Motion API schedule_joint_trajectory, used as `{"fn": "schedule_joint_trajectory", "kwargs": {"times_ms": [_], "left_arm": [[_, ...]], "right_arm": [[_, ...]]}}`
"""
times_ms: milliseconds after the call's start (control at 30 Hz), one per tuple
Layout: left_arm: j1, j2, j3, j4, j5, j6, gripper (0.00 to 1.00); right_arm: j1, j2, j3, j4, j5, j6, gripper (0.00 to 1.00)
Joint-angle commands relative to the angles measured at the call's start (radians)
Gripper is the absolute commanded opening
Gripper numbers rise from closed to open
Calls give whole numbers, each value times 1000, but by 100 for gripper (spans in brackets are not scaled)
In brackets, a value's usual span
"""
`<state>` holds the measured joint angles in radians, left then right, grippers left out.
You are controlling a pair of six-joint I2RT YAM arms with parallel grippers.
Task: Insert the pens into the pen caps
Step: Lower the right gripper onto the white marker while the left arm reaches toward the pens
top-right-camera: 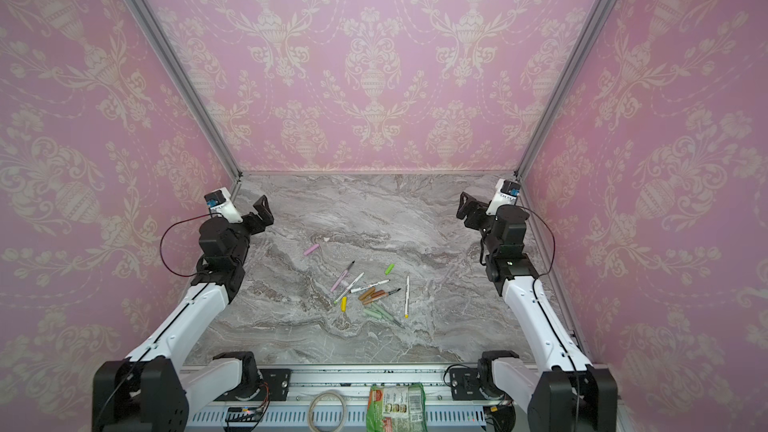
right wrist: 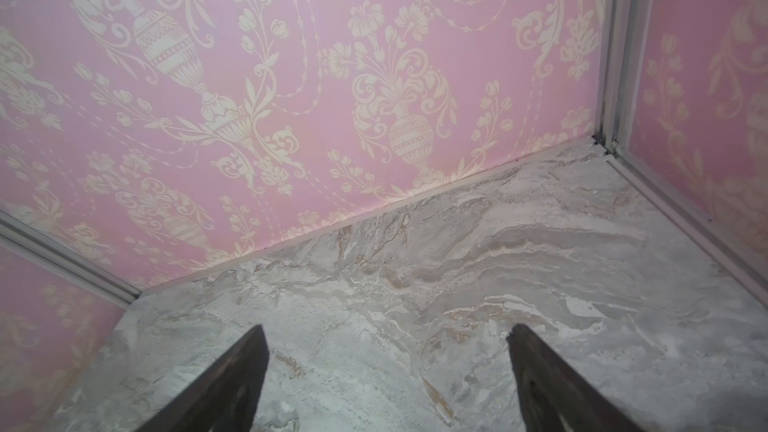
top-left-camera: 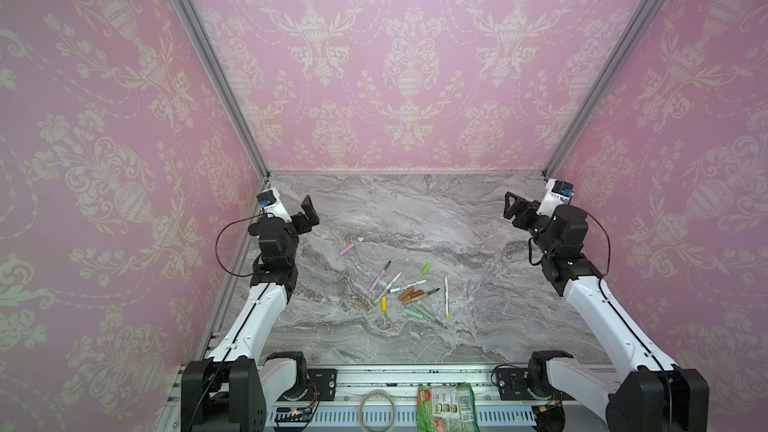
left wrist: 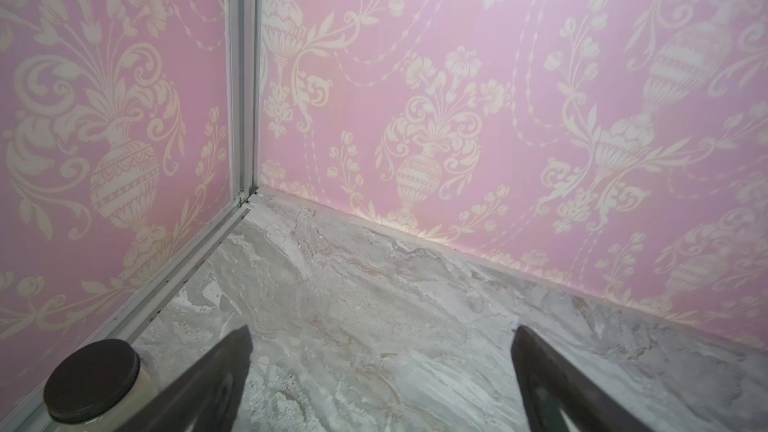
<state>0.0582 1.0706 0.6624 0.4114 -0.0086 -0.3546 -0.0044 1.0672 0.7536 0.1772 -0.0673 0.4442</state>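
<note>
Midway across the worktop (top-left-camera: 436,209) lie the pens (top-left-camera: 409,284) and pen caps (top-left-camera: 347,249), separate; left tool (top-left-camera: 311,214) and right tool (top-left-camera: 509,205) hover wide open, empty, well away. Capping seems unstarted; next, grasp one pen.

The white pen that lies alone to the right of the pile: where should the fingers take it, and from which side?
Take the white pen at the middle of its barrel, from straight above, probably with the right gripper, which is nearer. It lies flat on the table, apart from the other pens, so the open fingers can close across its thin barrel.
</note>
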Motion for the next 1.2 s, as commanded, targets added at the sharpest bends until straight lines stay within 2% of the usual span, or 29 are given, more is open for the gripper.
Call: {"fn": "schedule_joint_trajectory", "kwargs": {"times_ms": [0, 167, 233, 367, 533, 633, 833, 1000, 1167], "left_arm": [[11, -29, 25, -162, 158, -148, 99], [4, -23, 92, -246, 348, -219, 99], [-32, -41, 89, -271, 373, -205, 99], [-156, -84, 92, -374, 364, -59, 99], [-317, -70, 109, -492, 348, 133, 99], [-404, -28, 141, -543, 338, 247, 99], [-591, 25, 206, -630, 239, 438, 99], [-709, 2, 197, -674, 172, 540, 99], [-802, -41, 151, -690, 179, 628, 99]], "right_arm": [[1, 21, 18, -233, -118, 169, 84], [89, 56, 150, -593, -36, 160, 80], [136, 60, 178, -687, -27, 127, 80], [253, 63, 214, -868, 53, 127, 76], [394, 82, 194, -983, 81, 203, 68], [488, 122, 177, -1006, 107, 248, 67], [645, 280, 206, -982, 135, 296, 67], [672, 421, 211, -912, 125, 305, 62], [672, 517, 236, -869, 102, 301, 59]]}}
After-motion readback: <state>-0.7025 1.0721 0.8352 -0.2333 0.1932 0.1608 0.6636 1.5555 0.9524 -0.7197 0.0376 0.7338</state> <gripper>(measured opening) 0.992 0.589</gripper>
